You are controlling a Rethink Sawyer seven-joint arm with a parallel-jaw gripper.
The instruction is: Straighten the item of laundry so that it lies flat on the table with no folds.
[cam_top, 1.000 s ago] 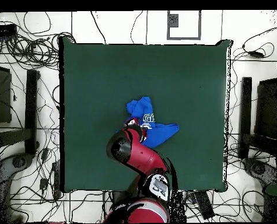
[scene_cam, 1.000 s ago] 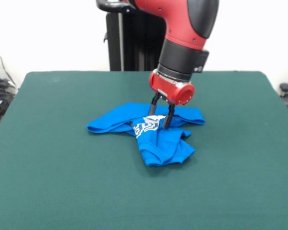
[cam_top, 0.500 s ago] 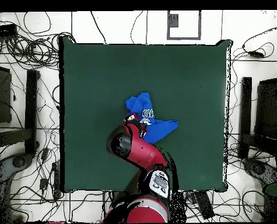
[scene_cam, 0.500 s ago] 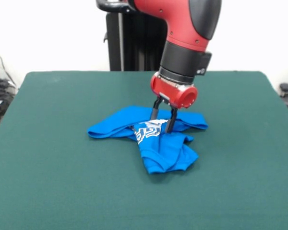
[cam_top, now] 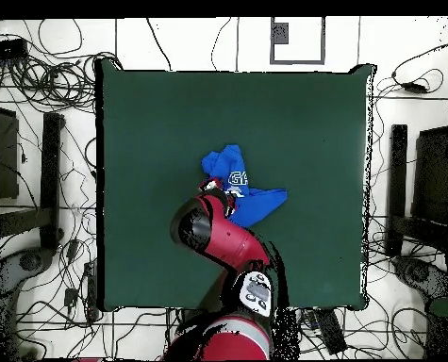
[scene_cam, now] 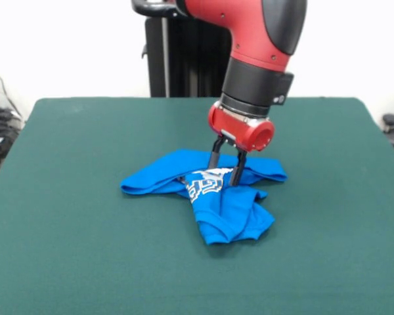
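The item of laundry (scene_cam: 226,207) is a bright blue garment with white lettering, crumpled and folded over itself near the middle of the green table (scene_cam: 85,230). One band of it stretches left and right, and a bunched lobe points toward the table's front. My gripper (scene_cam: 224,176) comes down from above onto the lettered part, its two dark fingers (scene_cam: 214,154) pressed into the fabric and wide open. In the overhead view the laundry (cam_top: 249,196) lies just beyond the red arm, and the gripper (cam_top: 222,194) is mostly hidden under the arm's wrist.
The table (cam_top: 152,123) is bare green felt on all sides of the garment. Cables, black stands and equipment (cam_top: 29,226) lie on the floor around the table's edges.
The gripper has slid a little right and toward the table's front in the front view. The garment has moved with it, its bunched lobe shifting the same way.
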